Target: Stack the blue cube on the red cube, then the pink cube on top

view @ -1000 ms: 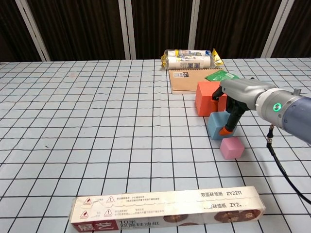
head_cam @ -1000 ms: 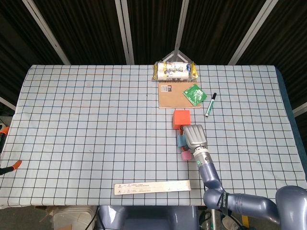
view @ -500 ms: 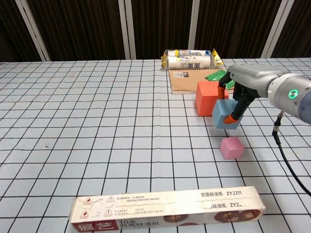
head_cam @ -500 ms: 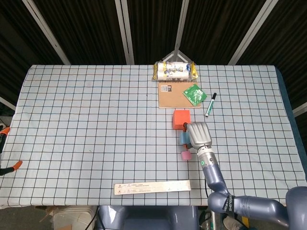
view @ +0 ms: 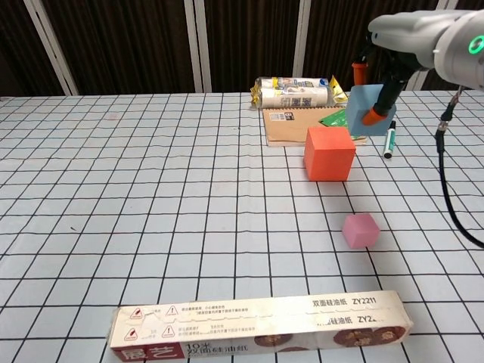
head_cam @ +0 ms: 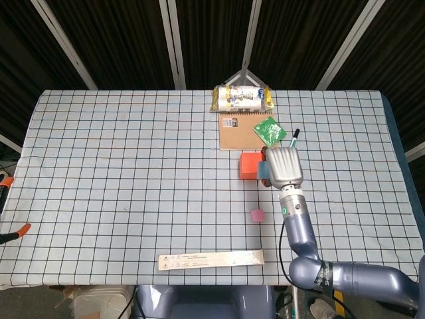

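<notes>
You have three cubes in play, one of each colour. The red cube (view: 330, 153) sits on the checked tablecloth (view: 151, 197) just in front of one brown notebook (view: 295, 125). The pink cube (view: 360, 230) lies nearer you, alone on the cloth, well apart from the red one. The blue cube (view: 366, 110) is in your right hand (view: 404, 34), pinched between orange-tipped fingers (view: 372, 116) and raised clear of the table; in the chest view it hangs above and just right of the red cube, and in the head view it shows as a blue sliver (head_cam: 263, 173) beside the red cube (head_cam: 250, 165) under the hand (head_cam: 283, 167).

Around them you have one green packet (head_cam: 269, 130), one marker pen (view: 390, 141), one yellow-ended snack pack (view: 296, 92) at the far edge and one long flat box (view: 261, 327) at the near edge.

A second ago the blue cube stood on the cloth between the red and pink cubes with your fingers closing on it; half a second ago it was just off the surface. Now it is lifted above the red cube's top. The red and pink cubes have not moved.

The long box reads "ZY2211" with Chinese characters beside it; the other labels are too small to read.

Your left hand shows only at the left edge of the head view.
</notes>
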You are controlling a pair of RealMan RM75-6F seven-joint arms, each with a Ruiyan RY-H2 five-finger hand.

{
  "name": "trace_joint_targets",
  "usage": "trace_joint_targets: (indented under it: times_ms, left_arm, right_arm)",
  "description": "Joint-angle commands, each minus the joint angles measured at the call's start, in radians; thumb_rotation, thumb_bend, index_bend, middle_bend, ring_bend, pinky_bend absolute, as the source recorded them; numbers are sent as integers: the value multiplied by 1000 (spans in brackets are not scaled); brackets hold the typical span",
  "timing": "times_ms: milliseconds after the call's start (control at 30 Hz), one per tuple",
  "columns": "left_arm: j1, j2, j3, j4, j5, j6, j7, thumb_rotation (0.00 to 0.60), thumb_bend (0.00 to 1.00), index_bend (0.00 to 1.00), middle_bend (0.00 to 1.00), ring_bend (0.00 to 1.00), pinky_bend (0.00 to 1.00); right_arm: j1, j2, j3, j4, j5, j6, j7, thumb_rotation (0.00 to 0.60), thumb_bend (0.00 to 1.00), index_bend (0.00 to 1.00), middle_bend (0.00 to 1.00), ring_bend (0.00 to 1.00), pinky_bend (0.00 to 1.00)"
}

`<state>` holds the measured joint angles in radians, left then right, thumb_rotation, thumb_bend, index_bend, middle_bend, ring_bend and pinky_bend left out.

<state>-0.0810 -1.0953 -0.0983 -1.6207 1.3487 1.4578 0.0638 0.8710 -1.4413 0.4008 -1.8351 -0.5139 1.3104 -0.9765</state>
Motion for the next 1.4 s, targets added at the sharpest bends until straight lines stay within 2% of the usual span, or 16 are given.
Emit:
trace_joint_targets:
  times_ms: [33,167,367,733,1033,1400]
  left_arm:
    - [2,1,-2,3,-3,3,-2,600,164,34,0,0,0]
    - [3,2,-7,3,-9,5,-10,600,163,34,0,0,0]
    - [2,3,-15,10,-23,3,-17,600,163,34,0,0,0]
    - [-7,-1,-32,19,-66,-17,-7,600,163,34,0,0,0]
    - [-4,-10,-35,10,-73,-2,23,600,164,34,0,0,0]
    - [-3,-20,-39,4,-82,9,53,600,163,34,0,0,0]
  right_arm:
    - [92,-10,71,38,140,-10,-76,600,359,613,1000,1000,1000]
    - [166,-49,96,114,239,-44,-111,600,359,613,1000,1000,1000]
    - [258,-112,96,250,329,-110,-156,600,359,613,1000,1000,1000]
    - [316,-172,64,427,336,-290,-92,600,366,613,1000,1000,1000]
    - [327,-134,18,467,318,-373,-56,600,368,613,1000,1000,1000]
    - [344,-36,-22,403,349,-361,-61,600,379,613,1000,1000,1000]
